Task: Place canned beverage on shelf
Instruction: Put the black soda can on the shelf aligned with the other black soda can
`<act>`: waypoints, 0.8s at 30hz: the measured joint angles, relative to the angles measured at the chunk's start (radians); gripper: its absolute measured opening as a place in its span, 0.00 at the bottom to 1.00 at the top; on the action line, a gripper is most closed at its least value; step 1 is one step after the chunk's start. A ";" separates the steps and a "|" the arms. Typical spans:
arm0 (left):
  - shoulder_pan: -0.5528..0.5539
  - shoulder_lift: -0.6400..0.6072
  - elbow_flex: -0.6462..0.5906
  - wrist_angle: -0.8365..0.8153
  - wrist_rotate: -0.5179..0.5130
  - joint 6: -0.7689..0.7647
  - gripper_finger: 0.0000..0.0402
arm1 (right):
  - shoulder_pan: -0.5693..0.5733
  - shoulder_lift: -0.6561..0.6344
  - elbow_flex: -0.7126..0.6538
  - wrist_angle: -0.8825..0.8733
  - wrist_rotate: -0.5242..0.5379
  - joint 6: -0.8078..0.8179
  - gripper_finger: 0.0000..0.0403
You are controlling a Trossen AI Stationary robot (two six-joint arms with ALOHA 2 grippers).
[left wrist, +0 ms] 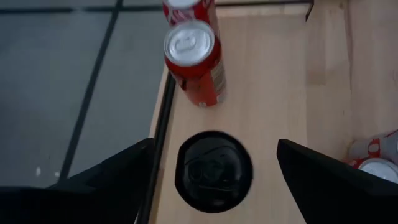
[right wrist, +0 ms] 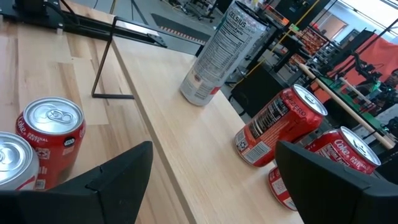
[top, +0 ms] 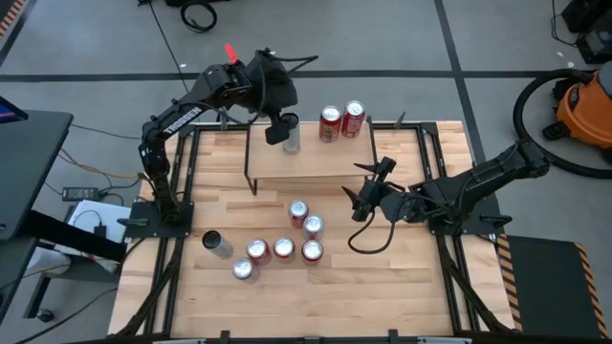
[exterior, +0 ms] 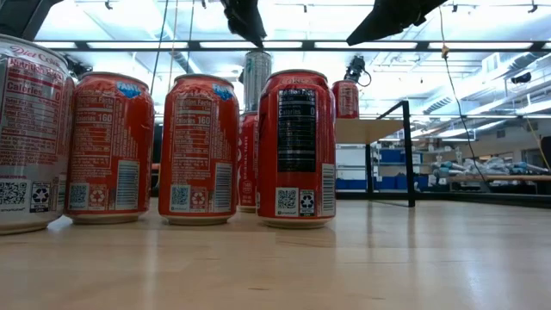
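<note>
Open left gripper [left wrist: 214, 177] straddles a black-topped can [left wrist: 213, 171] on the shelf [left wrist: 273, 93].

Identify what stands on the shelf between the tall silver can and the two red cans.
Nothing: in the high view, bare shelf plank separates the tall silver can from the two red cans. The right wrist view shows the same gap.

Wood and metal, by finish

The shelf [top: 316, 158] top and table [top: 382, 287] are seen as pale, smooth matt wood; thin black metal legs [right wrist: 102, 62] are shown; the cans [exterior: 295, 146] are glossy printed metal.
</note>
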 joint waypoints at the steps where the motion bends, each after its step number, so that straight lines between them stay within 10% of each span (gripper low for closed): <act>1: -0.007 -0.008 0.000 0.009 -0.003 0.000 0.87 | 0.000 0.000 0.000 0.000 0.000 0.000 0.86; 24: -0.181 -0.113 -0.114 -0.215 -0.256 -0.275 0.87 | 0.040 0.000 0.000 0.008 -0.002 0.000 0.86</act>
